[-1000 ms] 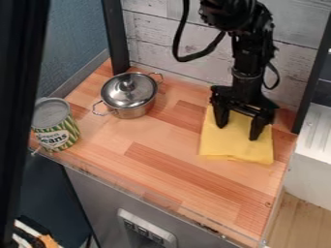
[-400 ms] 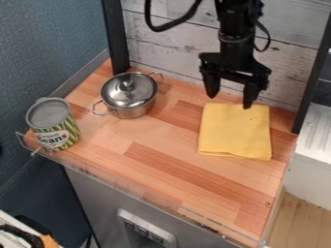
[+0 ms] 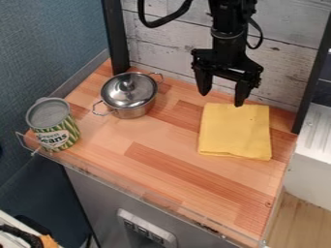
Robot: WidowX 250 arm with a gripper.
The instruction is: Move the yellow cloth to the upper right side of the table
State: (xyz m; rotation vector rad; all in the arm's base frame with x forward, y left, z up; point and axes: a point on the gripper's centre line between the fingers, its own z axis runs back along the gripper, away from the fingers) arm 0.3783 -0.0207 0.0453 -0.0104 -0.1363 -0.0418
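The black gripper [image 3: 221, 100] hangs open above the back part of the table, with nothing between its fingers. Below and slightly to the right of it, the folded yellow cloth [image 3: 234, 131] lies flat on the upper right part of the wooden table [image 3: 152, 164]. Gripper and cloth are apart.
A lidded metal pot [image 3: 130, 95] stands at the back left of the table. At the left corner is a green beans can [image 3: 53, 125]. A white plank wall [image 3: 171, 46] runs behind the table, with dark posts at both back corners.
The gripper has risen off the cloth and moved back and a little left. The cloth stays on the table, its near edge slightly further back than in the earliest frame.
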